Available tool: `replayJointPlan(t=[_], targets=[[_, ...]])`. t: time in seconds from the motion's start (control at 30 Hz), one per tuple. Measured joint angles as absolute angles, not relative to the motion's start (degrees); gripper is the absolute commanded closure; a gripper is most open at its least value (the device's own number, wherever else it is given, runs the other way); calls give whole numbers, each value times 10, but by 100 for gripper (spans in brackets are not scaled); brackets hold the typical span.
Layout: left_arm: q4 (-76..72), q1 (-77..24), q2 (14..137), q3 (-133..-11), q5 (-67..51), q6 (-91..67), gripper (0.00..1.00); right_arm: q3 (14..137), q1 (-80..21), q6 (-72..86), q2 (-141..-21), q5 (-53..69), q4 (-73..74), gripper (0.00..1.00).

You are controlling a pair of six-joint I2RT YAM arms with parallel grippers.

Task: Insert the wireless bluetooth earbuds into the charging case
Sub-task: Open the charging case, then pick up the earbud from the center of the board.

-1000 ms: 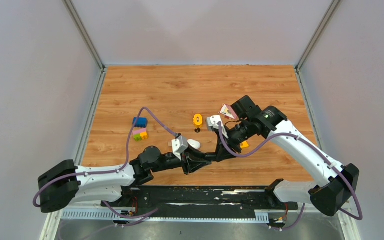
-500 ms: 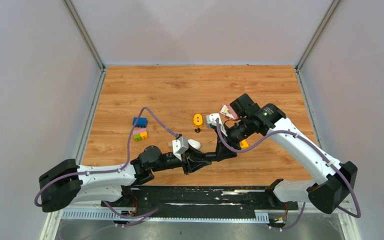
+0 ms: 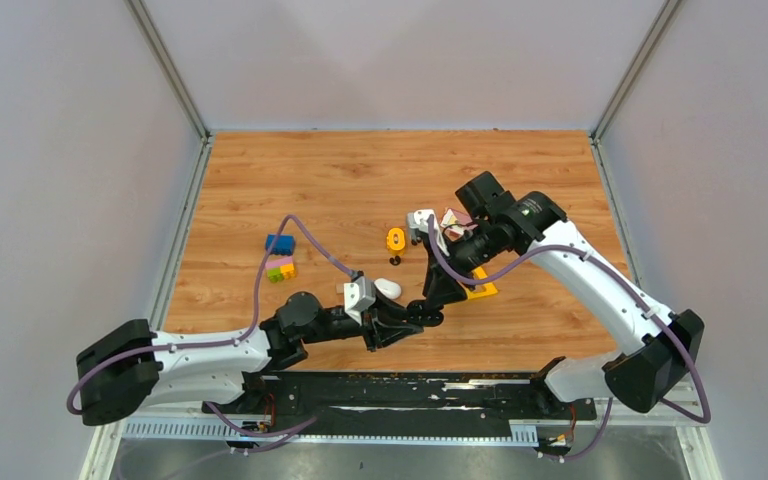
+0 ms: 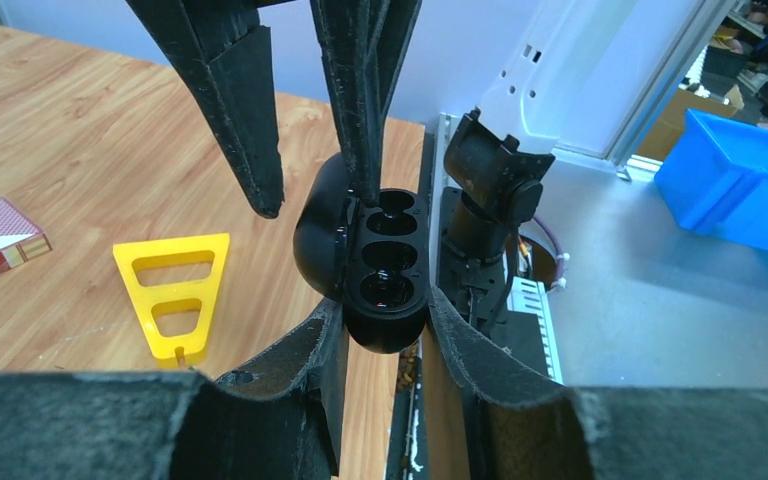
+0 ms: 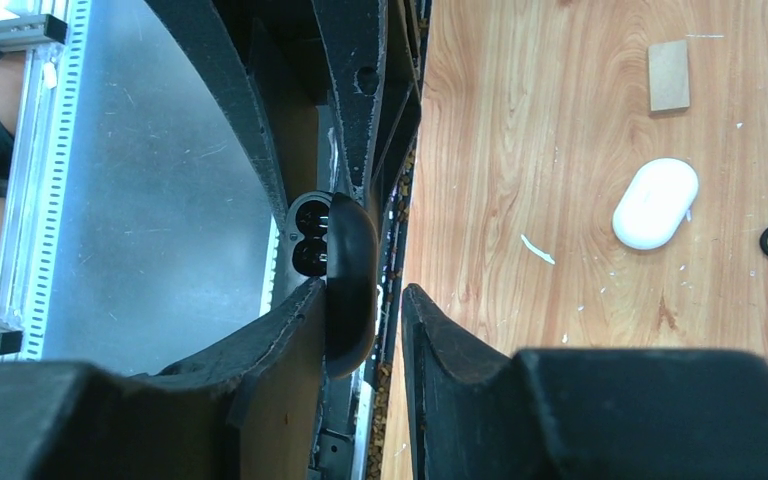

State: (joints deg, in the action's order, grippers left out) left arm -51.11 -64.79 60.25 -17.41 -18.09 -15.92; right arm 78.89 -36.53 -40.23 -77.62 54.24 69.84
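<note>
A: What does the overhead view show?
B: A wooden desk [image 3: 360, 180]. The left hand [image 3: 406, 323] and right hand [image 3: 423, 311] meet tip to tip toward the near side. What sits between them is lost among dark fingers. On the desk:
- one white oval case [image 3: 388, 288] beside the left arm [image 3: 330, 322]
- one small black curved piece [image 3: 395, 261], too small to tell whether it is an earbud
- one orange piece [image 3: 396, 238]
- one yellow triangle [image 3: 482, 290], partly under the right arm [image 3: 580, 270]
- one blue block [image 3: 280, 243]
- one pink-green-yellow block cluster [image 3: 280, 270]
- one card box [image 3: 450, 217], half hidden

A: The left wrist view?
B: The left hand's two fingers [image 4: 300, 370] clamp one black charging case [image 4: 385, 265], lid open, four round wells in a row. The wells are dark; I cannot tell whether an earbud lies in any. The right hand's two fingers [image 4: 245, 110] point down from above, set apart, straddling the lid. One tip is at the top well, the other outside the lid, clear of it.

A: The right wrist view?
B: The same case, edge-on, between the right hand's spread fingers [image 5: 280, 340]; two wells show. On the desk to the right lie the white case, one tan block [image 5: 668, 75], and the black curved piece at the frame's edge.
</note>
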Motion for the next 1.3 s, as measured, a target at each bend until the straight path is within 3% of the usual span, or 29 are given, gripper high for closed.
replayJointPlan(t=[0.33,0.67,1.0,1.3], targets=[[-495,-648,580,-166,-161,-159,100,890,-330,-452,-781,632,785,58],[-295,-628,392,-231,-161,-117,100,917,-229,-498,-784,666,806,64],[-108,-526,242,-244,-164,-111,100,836,-227,-506,-880,562,699,75],[-91,-440,280,-243,-237,-127,100,853,-247,-562,-985,477,588,82]])
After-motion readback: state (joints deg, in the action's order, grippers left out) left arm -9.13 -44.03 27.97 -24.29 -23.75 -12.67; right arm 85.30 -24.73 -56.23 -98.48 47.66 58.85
